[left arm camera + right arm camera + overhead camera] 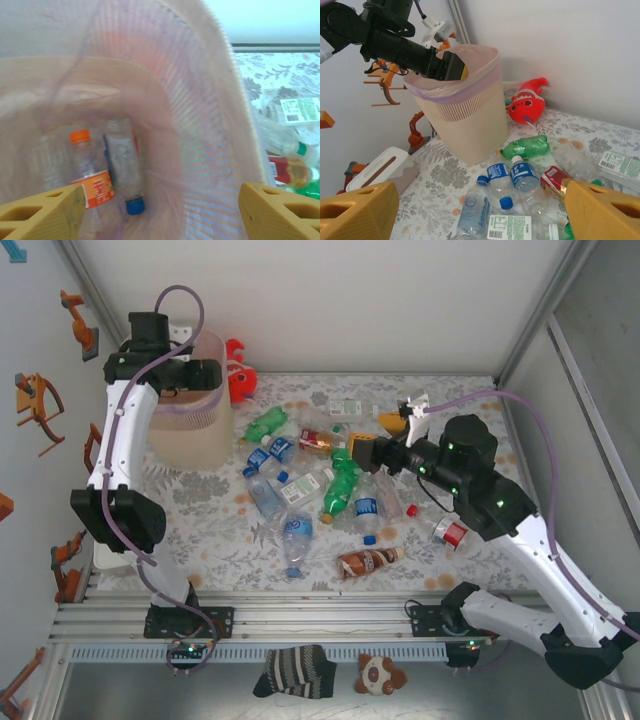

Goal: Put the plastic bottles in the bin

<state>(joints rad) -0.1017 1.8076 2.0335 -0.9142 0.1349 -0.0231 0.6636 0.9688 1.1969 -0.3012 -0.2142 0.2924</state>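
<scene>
Bright, even light is given everywhere; shadows are soft. In the left wrist view the bin (200,125) is blurred.

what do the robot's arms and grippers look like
The left arm and right arm have white links, black joints with small green lights, and a lilac cable looping along each. The fingers are chunky yellow-orange blocks with triangular cut-outs.

A table (230,550) under a pale floral cloth stands boxed in by white walls (330,300) behind it and on both sides, with metal frame posts (97,295) at its far corners. Aluminium rails (320,615) run along its near edge.
</scene>
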